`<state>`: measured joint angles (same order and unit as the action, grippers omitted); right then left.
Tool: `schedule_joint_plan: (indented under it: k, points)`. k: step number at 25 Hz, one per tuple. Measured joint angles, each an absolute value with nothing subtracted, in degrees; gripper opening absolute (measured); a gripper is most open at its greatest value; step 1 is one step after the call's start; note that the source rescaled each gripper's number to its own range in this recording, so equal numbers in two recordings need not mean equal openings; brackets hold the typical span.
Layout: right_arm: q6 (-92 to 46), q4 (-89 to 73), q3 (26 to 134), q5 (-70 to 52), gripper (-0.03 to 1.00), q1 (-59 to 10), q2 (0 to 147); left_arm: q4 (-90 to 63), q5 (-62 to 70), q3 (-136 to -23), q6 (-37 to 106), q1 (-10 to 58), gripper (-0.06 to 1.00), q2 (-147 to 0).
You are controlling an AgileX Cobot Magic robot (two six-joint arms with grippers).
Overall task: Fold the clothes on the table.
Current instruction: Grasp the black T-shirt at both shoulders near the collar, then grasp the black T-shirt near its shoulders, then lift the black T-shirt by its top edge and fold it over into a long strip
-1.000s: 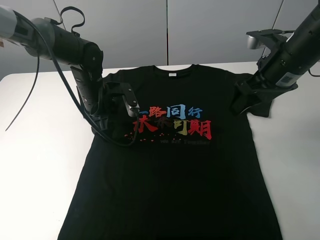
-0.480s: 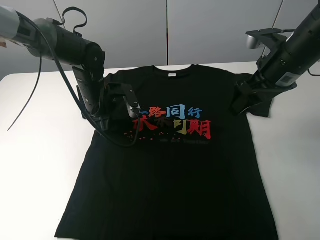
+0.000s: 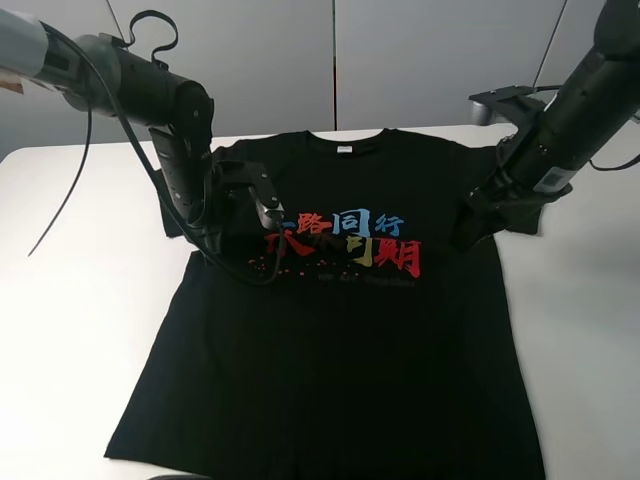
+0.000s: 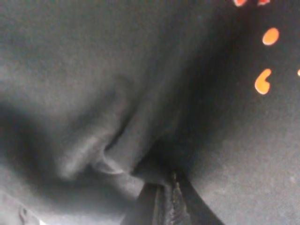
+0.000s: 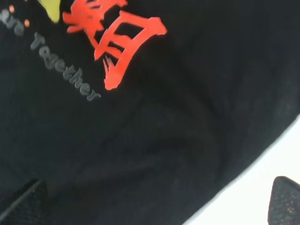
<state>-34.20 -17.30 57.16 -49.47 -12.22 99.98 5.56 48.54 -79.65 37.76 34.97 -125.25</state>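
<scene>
1. Broadly, the white desk point(image 3: 70, 330) carries one garment, and its smooth top should let cloth slide, so I judge that any drag wants to be low and slow.
2. The black T-shirt point(image 3: 340, 360) lies face up and spread flat, with its collar point(image 3: 345, 140) toward the far edge. I read the step in hand as taking both sides near the armpits to start the first fold.
3. The coloured print point(image 3: 345, 243) across the chest is my level line. If it tilts while I lift, one arm is leading and I should even them out.
4. The right claw point(image 3: 468, 230) hovers above the shirt's right side, just below the right sleeve point(image 3: 525, 215). Its wrist view shows the two fingers point(image 5: 286, 201) wide apart, with black cloth and a strip of desk between them, gripping nothing. I should settle it onto the edge and close on both layers before lifting.
5. The left claw point(image 4: 166, 187) is at the opposite side near the left armpit, fingers together and, by my reading, clamped on a pinch of shirt.
6. The small pleat point(image 4: 110, 150) running into those fingers suggests a thin bite. A sharp pull could slip it, so I favour a gentle, matched rise.
</scene>
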Motion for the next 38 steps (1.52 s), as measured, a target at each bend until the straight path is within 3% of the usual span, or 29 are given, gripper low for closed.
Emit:
schedule_joint_plan:
  k: [7, 16, 30, 33, 38]
  points:
    - [-36.8, -13.6, 58.8, -45.9, 1.0, -17.2, 106.2, 5.6, 48.3, -80.0, 37.6, 35.0, 0.0, -125.3]
    - [-36.4, -6.7, 61.6, -43.7, 1.0, -17.3, 113.8, 5.6, 48.2, -80.0, 37.6, 35.0, 0.0, -125.3]
    - [-34.1, -1.6, 62.1, -42.5, 0.89, -17.6, 116.6, 5.6, 48.1, -80.0, 37.6, 35.0, 0.0, -125.3]
    - [-33.9, -0.4, 62.3, -41.7, 0.7, -17.6, 117.1, 5.6, 48.1, -80.0, 37.6, 35.0, 0.0, -125.3]
    - [-33.7, -1.2, 62.6, -41.7, 0.06, -17.6, 117.5, 5.6, 48.0, -80.0, 37.6, 35.0, 0.0, -125.3]
